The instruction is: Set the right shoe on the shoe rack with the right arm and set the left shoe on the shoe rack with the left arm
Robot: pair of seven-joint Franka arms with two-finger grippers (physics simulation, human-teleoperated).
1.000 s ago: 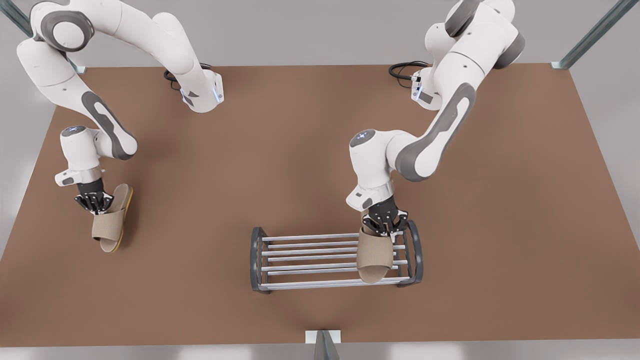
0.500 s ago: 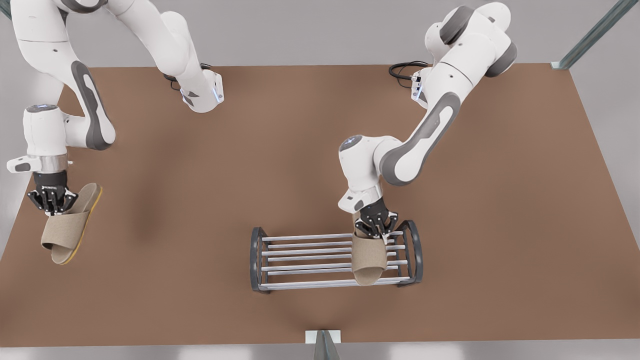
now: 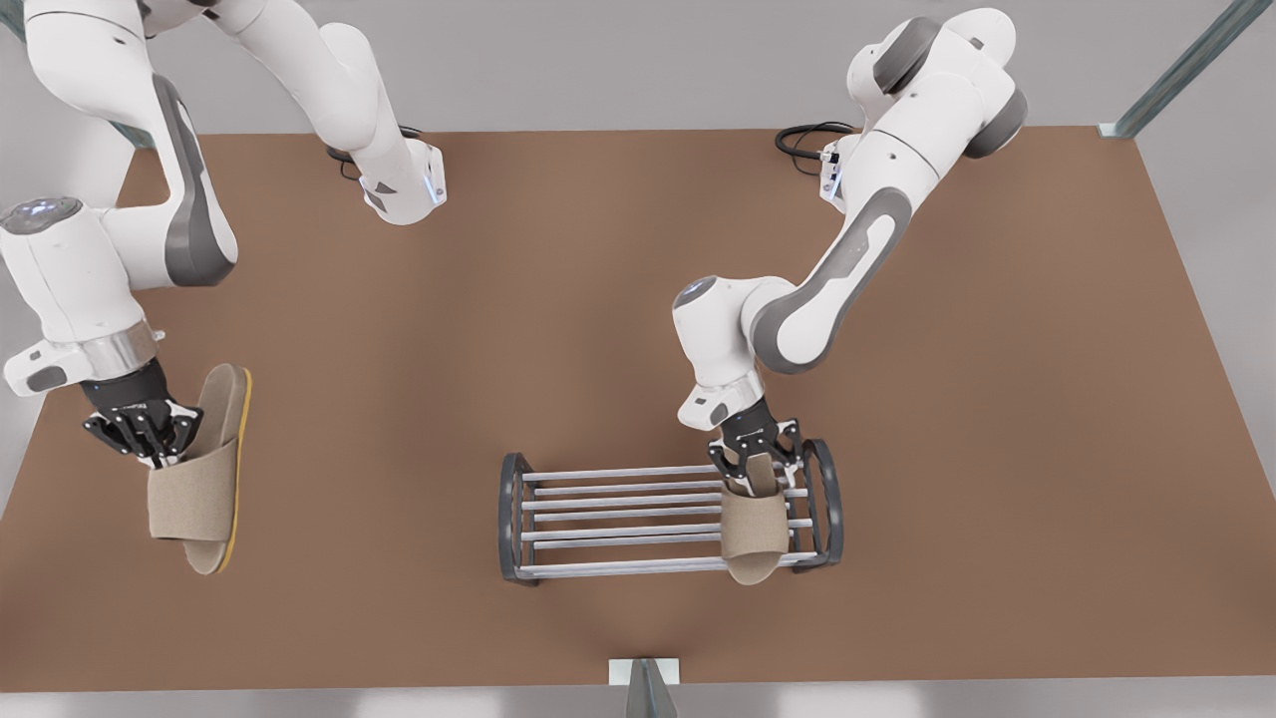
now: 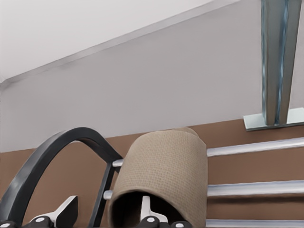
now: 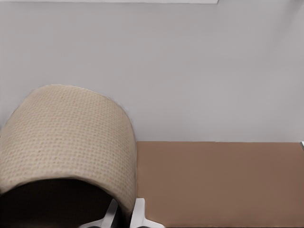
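The shoe rack (image 3: 513, 519) of silver rods stands near the table's front edge. The left shoe (image 3: 755, 534), a beige slipper, lies across the rods at the rack's end on the front view's right, toe over the front rod. My left gripper (image 3: 758, 461) is at its heel, open; one finger (image 4: 147, 211) is inside the strap of the left shoe (image 4: 166, 171), the other outside, beside the rack's arch (image 4: 61, 147). At the front view's left my right gripper (image 3: 150, 439) is shut on the strap of the right shoe (image 3: 194, 499), held above the table. The right gripper (image 5: 124, 216) pinches the right shoe's (image 5: 66, 142) strap wall.
The brown table (image 3: 399, 399) is bare between the held slipper and the rack. The rack's half toward the front view's left has free rods (image 3: 618, 519). Cables (image 3: 807, 135) lie at the back by the arm bases. A metal post (image 3: 646, 688) stands at the front edge.
The left gripper opened and the left shoe settled lower across the rods. The right arm swung the right shoe out to the front view's left, then back inward and nearer the camera.
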